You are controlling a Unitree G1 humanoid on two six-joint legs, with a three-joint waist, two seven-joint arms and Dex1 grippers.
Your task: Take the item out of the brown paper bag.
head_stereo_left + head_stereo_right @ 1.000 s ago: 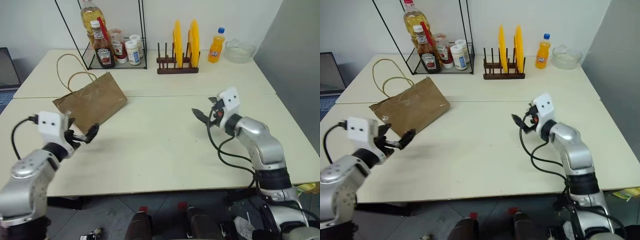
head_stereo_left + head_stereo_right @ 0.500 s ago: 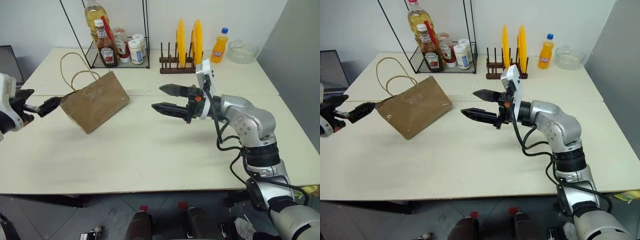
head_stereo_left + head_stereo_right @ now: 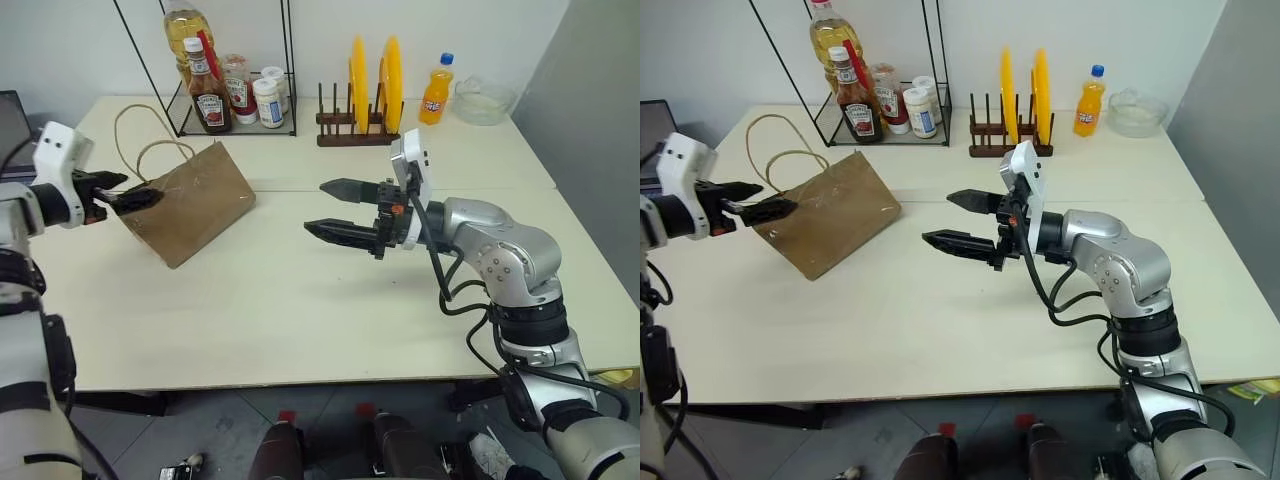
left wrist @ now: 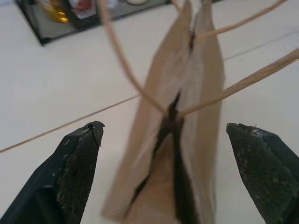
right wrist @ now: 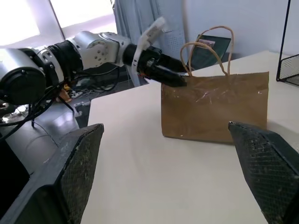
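The brown paper bag (image 3: 192, 205) stands on the left part of the table with its two cord handles (image 3: 140, 140) rising from the top. Its mouth (image 4: 174, 140) is a narrow dark slit, and the item is hidden inside. My left gripper (image 3: 130, 192) is open at the bag's upper left corner, by the handles. Its fingers (image 4: 77, 172) stand wide on either side of the bag's end without touching it. My right gripper (image 3: 318, 207) is open and empty above mid-table, pointing left at the bag (image 5: 215, 107) from a distance.
A wire rack (image 3: 225, 95) with a ketchup bottle, an oil bottle and jars stands at the back left. A wooden rack with yellow plates (image 3: 368, 90), an orange soda bottle (image 3: 433, 92) and a glass bowl (image 3: 481, 100) line the back. A laptop (image 3: 12, 120) sits at far left.
My left gripper rose from the front left and moved in to the bag's top corner. My right gripper swung up and left to mid-table, then held still.
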